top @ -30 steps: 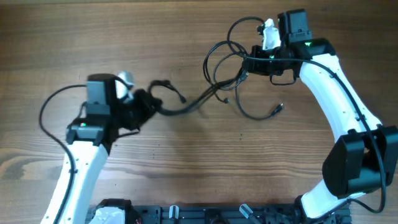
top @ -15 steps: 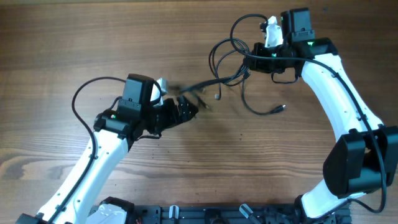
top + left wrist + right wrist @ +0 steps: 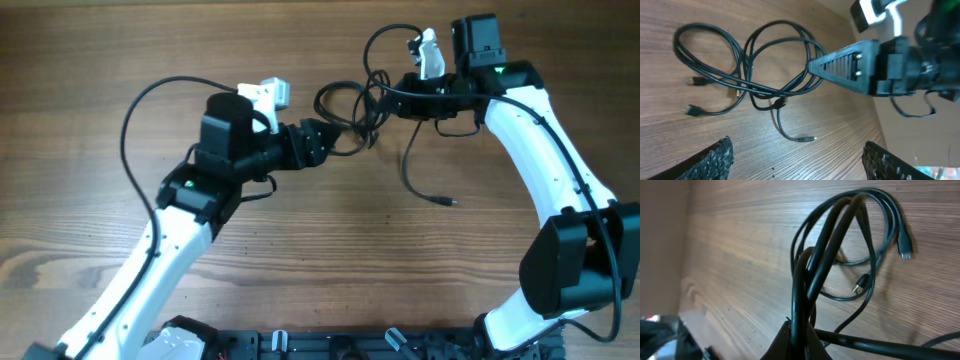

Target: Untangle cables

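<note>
Mostly, the cables (image 3: 362,100) loop sideways from right hand (image 3: 386,96).

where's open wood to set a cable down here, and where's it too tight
Free: table front middle, between left arm and right arm, nearer than the trailing plug; also the far left corner. Crowded: top centre, where the cables loop between left gripper and right gripper.

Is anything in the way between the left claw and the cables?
Nothing I can see. Only table lies between the open left gripper and the cables; the right gripper pinches them from the far side.
</note>
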Robot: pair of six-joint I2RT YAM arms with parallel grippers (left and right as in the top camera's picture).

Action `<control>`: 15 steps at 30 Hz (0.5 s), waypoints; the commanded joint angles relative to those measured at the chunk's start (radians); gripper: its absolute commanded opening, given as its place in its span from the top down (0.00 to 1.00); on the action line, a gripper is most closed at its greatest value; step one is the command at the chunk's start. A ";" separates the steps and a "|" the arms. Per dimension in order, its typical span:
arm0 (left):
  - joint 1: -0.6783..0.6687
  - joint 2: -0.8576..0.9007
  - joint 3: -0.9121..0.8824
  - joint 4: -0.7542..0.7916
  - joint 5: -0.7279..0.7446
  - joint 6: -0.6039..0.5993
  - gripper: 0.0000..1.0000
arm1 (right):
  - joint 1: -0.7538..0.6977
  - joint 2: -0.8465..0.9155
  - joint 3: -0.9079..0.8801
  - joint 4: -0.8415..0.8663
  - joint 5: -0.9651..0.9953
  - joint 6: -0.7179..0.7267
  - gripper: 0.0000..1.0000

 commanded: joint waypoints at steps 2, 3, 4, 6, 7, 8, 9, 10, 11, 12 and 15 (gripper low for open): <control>-0.077 0.116 0.014 0.059 -0.013 0.033 0.23 | -0.004 -0.031 -0.005 0.000 -0.090 -0.003 0.96; -0.087 0.134 0.014 0.087 -0.013 0.043 0.27 | -0.003 -0.031 -0.005 0.000 -0.109 -0.004 0.95; -0.095 0.153 0.014 0.119 -0.013 0.050 0.32 | -0.003 -0.031 -0.005 0.000 -0.127 -0.003 0.96; -0.102 0.201 0.014 0.190 -0.013 0.053 0.39 | -0.003 -0.031 -0.005 -0.003 -0.161 -0.005 0.96; -0.101 0.227 0.014 0.212 -0.014 0.053 0.40 | -0.003 -0.031 -0.005 -0.005 -0.168 -0.005 0.96; -0.101 0.246 0.014 0.223 -0.021 0.053 0.41 | -0.003 -0.031 -0.005 -0.008 -0.173 -0.007 0.96; -0.101 0.263 0.014 0.235 -0.033 0.053 0.42 | -0.003 -0.031 -0.005 -0.013 -0.180 -0.015 0.96; -0.101 0.283 0.014 0.253 -0.048 0.053 0.43 | -0.003 -0.031 -0.005 -0.024 -0.196 -0.031 0.96; -0.101 0.296 0.014 0.272 -0.050 0.056 0.44 | -0.003 -0.031 -0.005 -0.037 -0.198 -0.032 0.96; -0.101 0.303 0.014 0.289 -0.050 0.071 0.45 | -0.003 -0.031 -0.005 -0.047 -0.198 -0.037 0.96; -0.101 0.309 0.014 0.323 -0.076 0.106 0.48 | -0.003 -0.031 -0.005 -0.074 -0.232 -0.074 0.96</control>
